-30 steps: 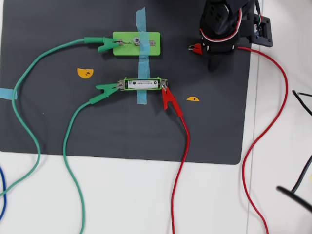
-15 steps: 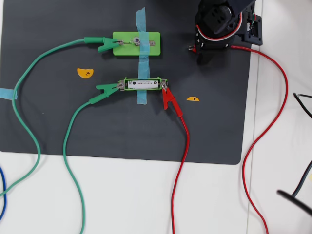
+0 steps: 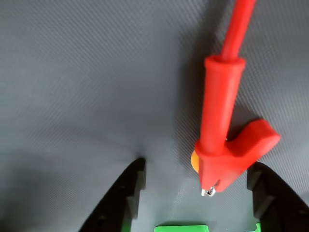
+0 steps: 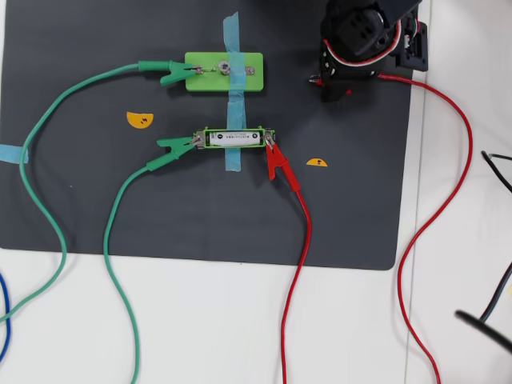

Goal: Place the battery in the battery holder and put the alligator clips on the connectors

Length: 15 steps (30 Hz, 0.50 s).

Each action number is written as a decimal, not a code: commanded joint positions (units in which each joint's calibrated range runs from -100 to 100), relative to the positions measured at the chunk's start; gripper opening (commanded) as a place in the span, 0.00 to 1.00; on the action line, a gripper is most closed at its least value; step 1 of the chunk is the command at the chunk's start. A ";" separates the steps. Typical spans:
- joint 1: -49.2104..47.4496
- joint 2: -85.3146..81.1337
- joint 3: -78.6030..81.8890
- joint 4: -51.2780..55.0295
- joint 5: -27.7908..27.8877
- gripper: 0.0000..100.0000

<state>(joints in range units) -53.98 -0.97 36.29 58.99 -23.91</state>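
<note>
In the wrist view, the tool [image 3: 195, 181] is wide open around a red clip [image 3: 227, 150], at lower right. In the overhead view, the battery [image 4: 233, 138] sits mid-frame in its green holder [image 4: 205, 138].

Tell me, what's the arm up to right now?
Fingers open, red clip between them. Battery in holder, three other clips attached. Block's right tab bare, nothing blocking.

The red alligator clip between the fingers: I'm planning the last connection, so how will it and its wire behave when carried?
The red alligator clip looks small and light, probably easy to lift. Its smooth sleeve may twist between the open gripper fingers. Its long red wire curves loosely, so it is likely floppy and may drag or tug sideways.
</note>
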 commanded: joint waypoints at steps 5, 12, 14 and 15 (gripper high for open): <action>-0.69 -0.10 -3.49 -1.53 -0.19 0.21; -1.00 -0.10 -3.93 -3.68 -0.24 0.21; -2.21 -0.01 -3.84 -4.80 -0.24 0.21; -2.71 -0.01 -3.75 -5.06 -0.24 0.21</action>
<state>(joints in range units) -54.65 -0.88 34.78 55.21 -23.91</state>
